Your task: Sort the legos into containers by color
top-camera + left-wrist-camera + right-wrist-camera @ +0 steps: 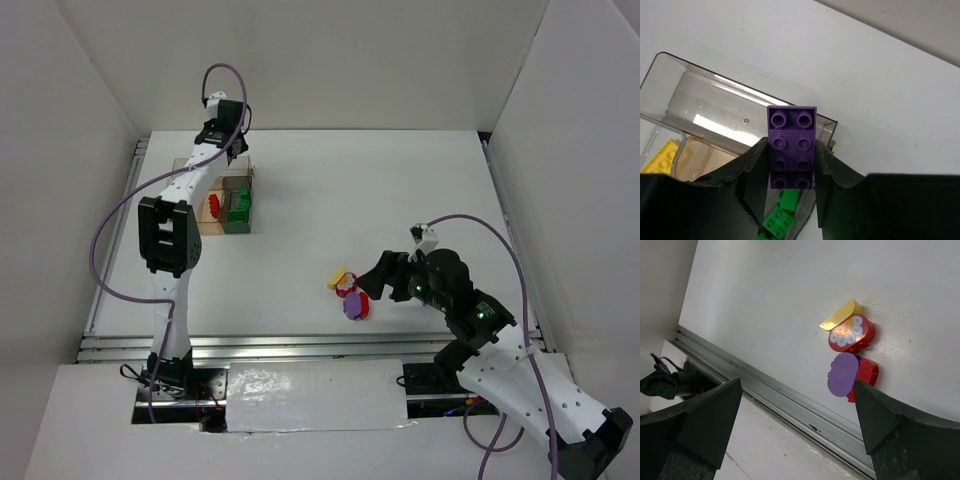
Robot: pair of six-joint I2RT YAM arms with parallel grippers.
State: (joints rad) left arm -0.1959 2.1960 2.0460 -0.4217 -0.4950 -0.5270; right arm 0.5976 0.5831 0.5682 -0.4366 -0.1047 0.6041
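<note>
Left gripper (pixel 792 170) fingers (pixel 752 172) are clamped on a purple brick (pixel 792 145), a two-by-four piece with studs facing the wrist camera and its far end projecting past the fingertips. Directly beneath and ahead of this gripper lies the clear box (pixel 700 95); a grey-bottomed compartment sits just beyond the brick's far end. A yellow brick (pixel 660 157) rests in a clear compartment to the left of the gripper. Green bricks (pixel 780 220) show between the fingers, below the held brick. The overhead view places this gripper over the far end of the box, with a red piece (pixel 214 205) in the compartments nearer the arm bases. Right gripper (pixel 797 386) stands with its jaws wide apart and nothing between them. Ahead of it, towards its right finger, a tight cluster lies on the white table (pixel 765 300): a yellow half-round piece (pixel 842 314), touching a red round piece (pixel 851 333), then a purple disc (pixel 842 374) against a red block (pixel 867 372). The one marking seen is a printed flower, white petals around an orange centre, on the red round piece.
</note>
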